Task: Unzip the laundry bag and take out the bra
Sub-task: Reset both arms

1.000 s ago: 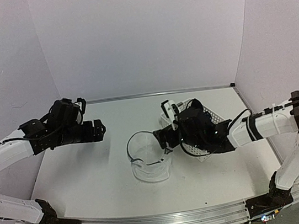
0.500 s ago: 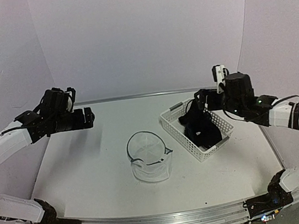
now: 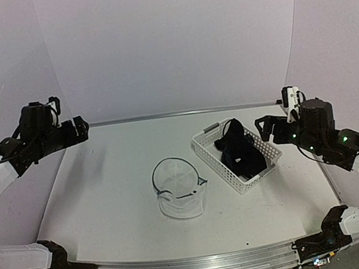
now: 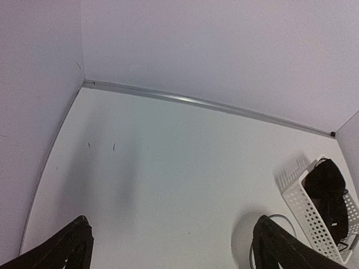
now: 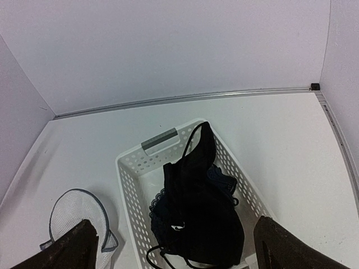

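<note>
Top external view: white table (image 3: 108, 198), pale walls (image 3: 173, 42), left fingers (image 4: 70, 249) and right fingers (image 5: 70, 249) wide apart, empty.

You are looking down at a white basket (image 5: 128, 188) full of small holes, sitting on the white table (image 5: 291, 145). The bra (image 5: 199, 202) lies inside it, dark and bunched up. One thin strap loops up by the grey bar (image 5: 160, 140) on the far rim. The bag (image 5: 76, 216) is on the table just left of the basket, not touching it. Your right gripper (image 5: 178, 249) has nothing in it. Its two black fingers (image 5: 73, 246) stand far apart at the bottom corners.
</note>
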Controlling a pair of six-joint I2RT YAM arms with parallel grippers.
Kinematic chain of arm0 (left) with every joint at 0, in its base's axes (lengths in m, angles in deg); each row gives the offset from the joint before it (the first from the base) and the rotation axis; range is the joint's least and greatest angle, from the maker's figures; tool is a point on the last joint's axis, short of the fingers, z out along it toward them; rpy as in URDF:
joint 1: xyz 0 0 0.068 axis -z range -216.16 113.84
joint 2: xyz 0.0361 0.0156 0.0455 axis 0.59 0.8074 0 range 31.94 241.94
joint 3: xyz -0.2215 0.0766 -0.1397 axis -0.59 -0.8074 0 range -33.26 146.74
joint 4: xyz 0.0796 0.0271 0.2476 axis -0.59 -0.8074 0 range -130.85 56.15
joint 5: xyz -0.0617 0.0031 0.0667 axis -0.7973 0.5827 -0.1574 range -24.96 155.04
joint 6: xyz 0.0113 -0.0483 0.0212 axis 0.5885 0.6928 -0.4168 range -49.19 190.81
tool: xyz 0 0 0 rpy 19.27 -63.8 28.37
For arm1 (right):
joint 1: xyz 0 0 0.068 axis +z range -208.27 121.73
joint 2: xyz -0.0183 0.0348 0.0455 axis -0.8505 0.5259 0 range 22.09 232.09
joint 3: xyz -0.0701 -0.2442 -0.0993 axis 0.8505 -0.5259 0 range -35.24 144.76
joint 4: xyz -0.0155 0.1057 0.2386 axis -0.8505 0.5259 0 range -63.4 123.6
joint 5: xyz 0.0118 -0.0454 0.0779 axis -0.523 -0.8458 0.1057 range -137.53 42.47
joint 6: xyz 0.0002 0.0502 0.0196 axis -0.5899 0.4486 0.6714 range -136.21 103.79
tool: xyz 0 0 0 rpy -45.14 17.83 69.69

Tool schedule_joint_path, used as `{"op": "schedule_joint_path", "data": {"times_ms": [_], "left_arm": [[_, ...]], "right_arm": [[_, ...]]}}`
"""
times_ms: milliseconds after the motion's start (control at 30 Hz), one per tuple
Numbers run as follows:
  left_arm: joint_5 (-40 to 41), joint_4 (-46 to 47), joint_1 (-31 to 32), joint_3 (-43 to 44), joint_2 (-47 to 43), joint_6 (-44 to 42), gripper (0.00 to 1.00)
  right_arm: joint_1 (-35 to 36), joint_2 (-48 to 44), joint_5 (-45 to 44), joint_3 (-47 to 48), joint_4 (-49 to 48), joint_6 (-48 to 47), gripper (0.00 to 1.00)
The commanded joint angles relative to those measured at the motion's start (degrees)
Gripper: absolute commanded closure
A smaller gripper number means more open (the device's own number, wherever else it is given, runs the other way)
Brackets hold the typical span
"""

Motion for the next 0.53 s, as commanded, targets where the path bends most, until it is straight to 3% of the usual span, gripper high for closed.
{"op": "schedule_joint_path", "data": {"times_ms": [0, 333, 500], "left_arm": [[1.33, 2.56, -0.03, -2.09, -8.81, -2.32, 0.0], [-10.83, 4.16, -0.01, -9.28, -20.31, -7.49, 0.01], [-14.77, 5.07, -0.06, -11.26, -21.36, -8.2, 0.0]], "right_arm": [[0.04, -5.76, -0.81, -2.13, 0.19, 1.01, 0.02], [0.04, -15.4, -2.3, -7.56, -0.64, -0.28, 0.02], [0.08, -14.63, -1.46, -7.66, -0.31, -0.15, 0.02]]}}
